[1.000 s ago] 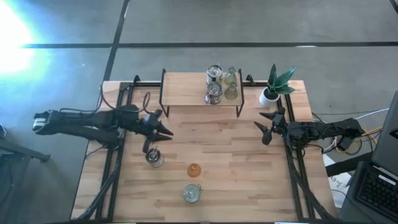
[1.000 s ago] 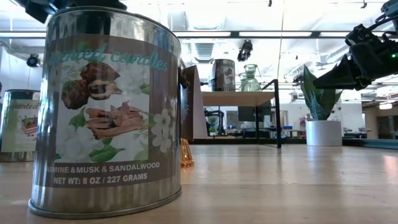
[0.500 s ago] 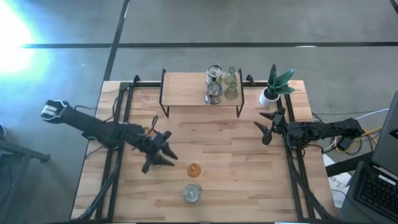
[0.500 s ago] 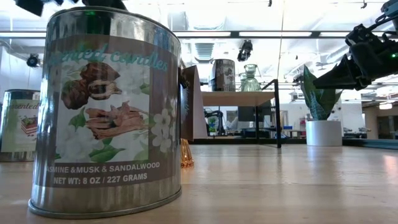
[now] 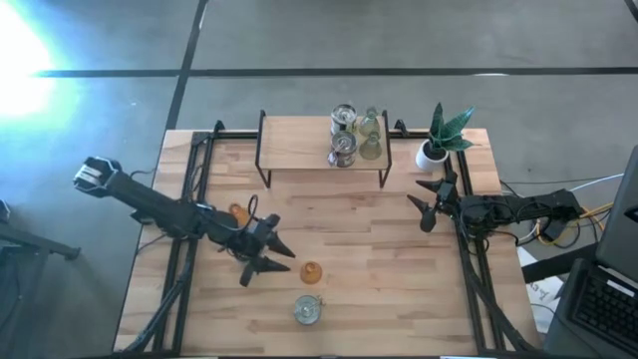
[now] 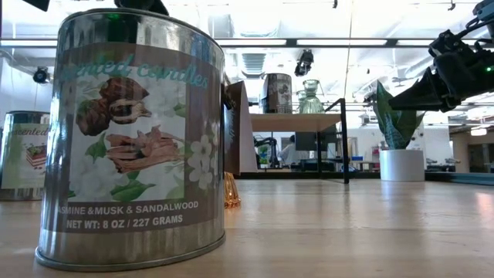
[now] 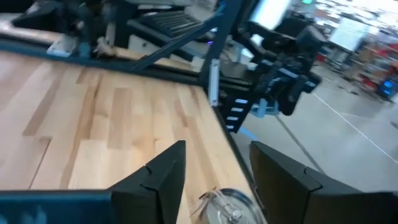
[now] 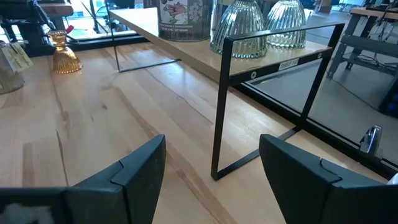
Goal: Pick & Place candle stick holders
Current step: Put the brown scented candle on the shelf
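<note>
A silvery scented-candle tin with a printed floral label (image 6: pixel 131 143) stands nearest the low camera on the pale wooden tabletop (image 5: pixel 379 289); from above it shows near the front edge (image 5: pixel 308 310). Just behind it sits a small orange glass holder (image 5: pixel 311 271), its edge showing past the tin in the low view (image 6: pixel 231 191). The left pincer (image 5: pixel 267 258), fingers partly open and holding nothing, hangs over the tabletop just beside that orange holder, on its left as seen from above, not touching it; its wrist camera looks past the open fingers (image 7: pixel 163 175) at the tin's lid (image 7: pixel 227 204). A second orange holder (image 5: pixel 237 212) sits beside the left arm, farther back. The right pincer (image 5: pixel 427 199) waits, also partly open and empty, near the right edge. Beyond it a low black-framed wooden shelf (image 5: pixel 299 145) carries two more candle tins (image 5: pixel 343 135) and two pale green ribbed glass holders (image 5: pixel 371 135). A green plant in a white pot (image 5: pixel 436 150) stands just right of the shelf.
</note>
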